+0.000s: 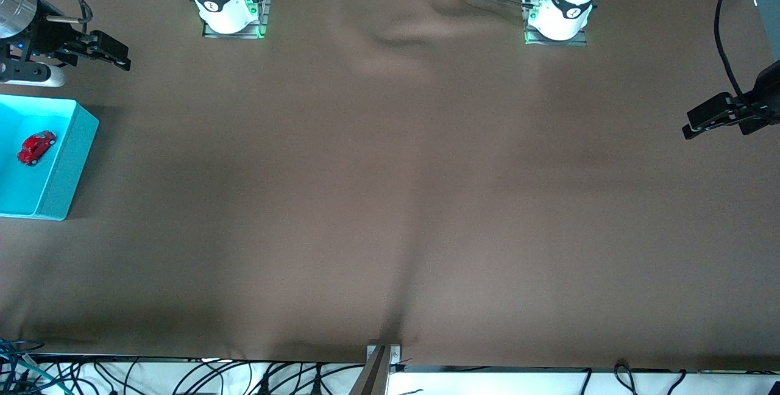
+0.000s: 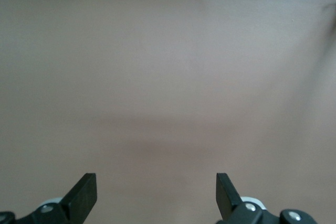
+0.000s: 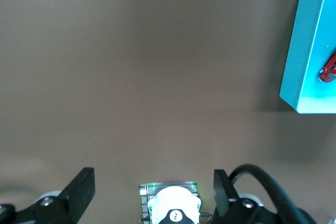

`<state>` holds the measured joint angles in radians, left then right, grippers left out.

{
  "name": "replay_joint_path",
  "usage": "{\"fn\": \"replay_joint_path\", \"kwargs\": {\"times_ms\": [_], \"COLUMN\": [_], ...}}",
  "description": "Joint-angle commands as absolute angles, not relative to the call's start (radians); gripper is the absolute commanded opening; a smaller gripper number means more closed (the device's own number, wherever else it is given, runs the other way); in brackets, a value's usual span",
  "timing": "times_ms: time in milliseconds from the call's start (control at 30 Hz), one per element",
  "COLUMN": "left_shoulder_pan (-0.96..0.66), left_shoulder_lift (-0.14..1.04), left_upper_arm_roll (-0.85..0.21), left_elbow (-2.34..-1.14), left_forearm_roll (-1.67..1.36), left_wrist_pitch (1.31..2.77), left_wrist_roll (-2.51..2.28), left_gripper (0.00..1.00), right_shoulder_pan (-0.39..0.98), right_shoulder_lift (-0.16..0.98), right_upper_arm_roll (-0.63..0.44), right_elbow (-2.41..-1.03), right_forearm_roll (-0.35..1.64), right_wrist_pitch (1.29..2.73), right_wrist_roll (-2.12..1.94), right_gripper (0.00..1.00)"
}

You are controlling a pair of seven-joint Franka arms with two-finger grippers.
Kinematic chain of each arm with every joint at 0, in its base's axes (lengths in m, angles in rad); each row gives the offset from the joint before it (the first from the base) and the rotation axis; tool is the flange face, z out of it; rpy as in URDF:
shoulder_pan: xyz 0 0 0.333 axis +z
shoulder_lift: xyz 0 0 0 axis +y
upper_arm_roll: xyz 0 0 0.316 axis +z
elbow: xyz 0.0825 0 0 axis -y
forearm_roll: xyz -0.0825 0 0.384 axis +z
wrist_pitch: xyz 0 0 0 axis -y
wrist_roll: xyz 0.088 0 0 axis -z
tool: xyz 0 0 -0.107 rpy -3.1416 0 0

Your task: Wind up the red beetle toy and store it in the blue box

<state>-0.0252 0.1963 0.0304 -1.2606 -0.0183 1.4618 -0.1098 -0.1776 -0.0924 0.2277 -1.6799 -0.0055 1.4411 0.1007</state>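
The red beetle toy (image 1: 36, 147) lies inside the blue box (image 1: 68, 166), which stands at the right arm's end of the table. In the right wrist view the toy (image 3: 326, 72) shows at the picture's edge, within the box (image 3: 303, 51). My right gripper (image 1: 122, 56) hangs open over the cloth beside the box, with nothing between its fingers (image 3: 154, 190). At the left arm's end of the table my left gripper (image 1: 688, 124) is also open and empty, and it hovers over bare cloth (image 2: 156, 192).
A brown cloth (image 1: 390, 200) covers the whole table, rumpled between the two arm bases (image 1: 228, 8) (image 1: 557, 14). Cables hang along the table's near edge, where a metal bracket (image 1: 384, 355) sits at the middle.
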Motion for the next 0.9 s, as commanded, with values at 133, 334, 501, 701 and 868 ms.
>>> {"fn": "replay_joint_path", "kwargs": {"times_ms": [133, 334, 501, 701, 868], "left_shoulder_pan": [-0.025, -0.025, -0.025, -0.025, -0.025], "left_shoulder_lift": [0.190, 0.190, 0.190, 0.190, 0.190], "left_upper_arm_roll": [0.037, 0.037, 0.037, 0.037, 0.035], "left_elbow": [-1.266, -1.266, -1.266, -1.266, -1.266], "left_forearm_roll": [-0.035, -0.035, -0.035, -0.037, -0.035], "left_wrist_pitch": [1.456, 1.456, 1.456, 1.456, 1.456], "left_wrist_roll": [-0.100, -0.100, -0.100, -0.100, -0.100], "left_gripper": [1.00, 1.00, 1.00, 1.00, 1.00], "right_shoulder_pan": [-0.178, -0.178, -0.178, -0.178, -0.176], "right_shoulder_lift": [-0.087, -0.087, -0.087, -0.087, -0.086], "right_upper_arm_roll": [0.249, 0.249, 0.249, 0.250, 0.249], "right_elbow": [-1.674, -1.674, -1.674, -1.674, -1.674], "right_forearm_roll": [0.011, 0.011, 0.011, 0.009, 0.009], "right_wrist_pitch": [1.459, 1.454, 1.450, 1.445, 1.442], "right_wrist_roll": [0.112, 0.112, 0.112, 0.110, 0.107], "right_gripper": [1.00, 1.00, 1.00, 1.00, 1.00]}}
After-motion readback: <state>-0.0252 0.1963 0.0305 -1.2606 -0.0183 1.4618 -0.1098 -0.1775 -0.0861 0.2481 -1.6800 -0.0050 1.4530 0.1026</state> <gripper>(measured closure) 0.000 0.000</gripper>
